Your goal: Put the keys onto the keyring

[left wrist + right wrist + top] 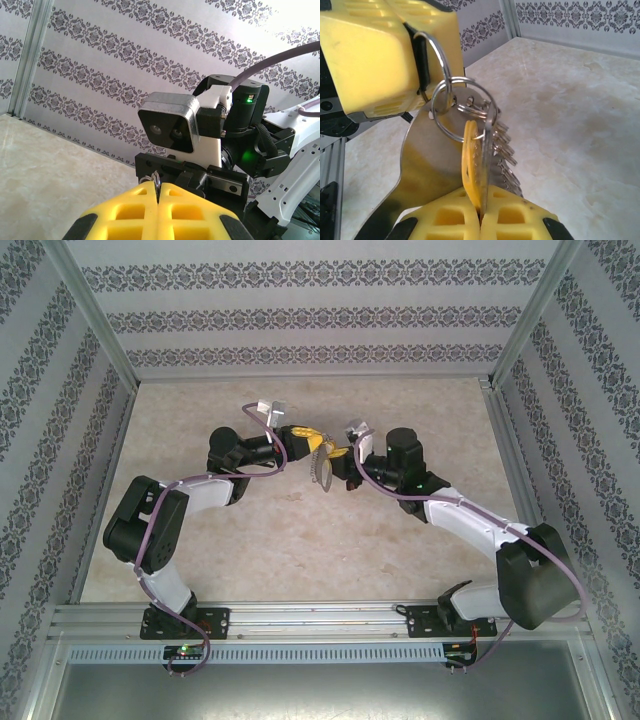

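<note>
**Walls** (300,320): pale grey, crossed by bands of dark grey damask ornament. **Table** (400,540): beige, faintly veined like marble. **Left gripper** (158,192) and **right gripper** (481,215): bright yellow fingers with black trim. **Arms** (465,518): white shells and black joints. **Cable** (280,59): mauve. **Keyring** (322,478): dull grey, with a silvery chain (506,152). **Key** (486,165): silvery grey, beside a yellow tag (469,160). **Wrist camera** (170,125): grey frame, black face.
</note>
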